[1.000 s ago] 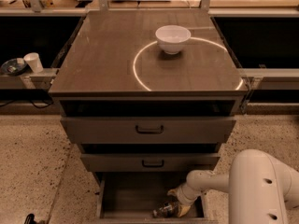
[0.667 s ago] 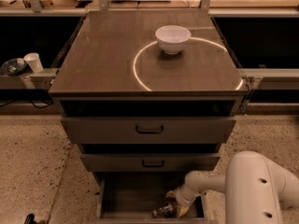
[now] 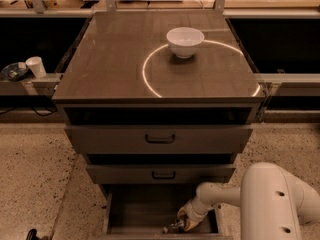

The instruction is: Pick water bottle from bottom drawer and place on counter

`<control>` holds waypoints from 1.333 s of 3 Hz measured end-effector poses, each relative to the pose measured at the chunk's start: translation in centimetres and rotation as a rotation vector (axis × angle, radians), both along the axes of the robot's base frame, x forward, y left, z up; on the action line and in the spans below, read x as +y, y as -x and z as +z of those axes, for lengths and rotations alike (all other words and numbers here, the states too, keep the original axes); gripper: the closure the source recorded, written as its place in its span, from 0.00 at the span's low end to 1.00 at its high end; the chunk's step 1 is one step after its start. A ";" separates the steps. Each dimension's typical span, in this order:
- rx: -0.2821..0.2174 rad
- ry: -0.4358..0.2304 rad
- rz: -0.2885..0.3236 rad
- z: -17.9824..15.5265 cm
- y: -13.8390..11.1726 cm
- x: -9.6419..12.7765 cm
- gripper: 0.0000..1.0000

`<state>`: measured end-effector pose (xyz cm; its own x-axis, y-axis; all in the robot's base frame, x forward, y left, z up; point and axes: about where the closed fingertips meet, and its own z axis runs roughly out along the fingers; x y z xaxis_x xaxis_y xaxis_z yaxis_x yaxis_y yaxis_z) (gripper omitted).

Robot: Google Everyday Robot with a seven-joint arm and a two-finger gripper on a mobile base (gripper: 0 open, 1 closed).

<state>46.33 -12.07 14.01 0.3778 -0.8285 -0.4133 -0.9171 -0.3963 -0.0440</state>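
Observation:
The bottom drawer (image 3: 140, 206) stands pulled open at the foot of the cabinet. The water bottle (image 3: 171, 228) lies on its side near the drawer's front edge, only partly visible as a small glinting shape. My gripper (image 3: 184, 223) is down inside the drawer at the bottle's right end, touching or very close to it; the white arm (image 3: 270, 204) reaches in from the right. The counter (image 3: 110, 69) is the dark glossy cabinet top with a bright ring reflection.
A white bowl (image 3: 185, 41) stands on the counter at the back centre. Two wider drawers with black handles (image 3: 160, 139) are closed above the open one. A white cup (image 3: 36, 66) sits on a ledge at the left. Speckled floor lies on both sides.
The arm has shifted slightly left and lower in the drawer, closer to the bottle. The bottle has not visibly moved.

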 end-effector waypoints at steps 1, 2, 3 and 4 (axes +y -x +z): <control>-0.072 -0.073 -0.012 3.2 0.1 0.3 1.00; -0.200 -0.137 -0.081 9.2 0.9 -1.7 1.00; -0.316 -0.157 -0.115 16.6 2.8 -2.9 1.00; -0.412 -0.171 -0.113 26.1 5.4 -4.9 1.00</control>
<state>40.94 -16.96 40.13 0.4505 -0.8068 -0.3822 -0.8465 -0.2499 -0.4702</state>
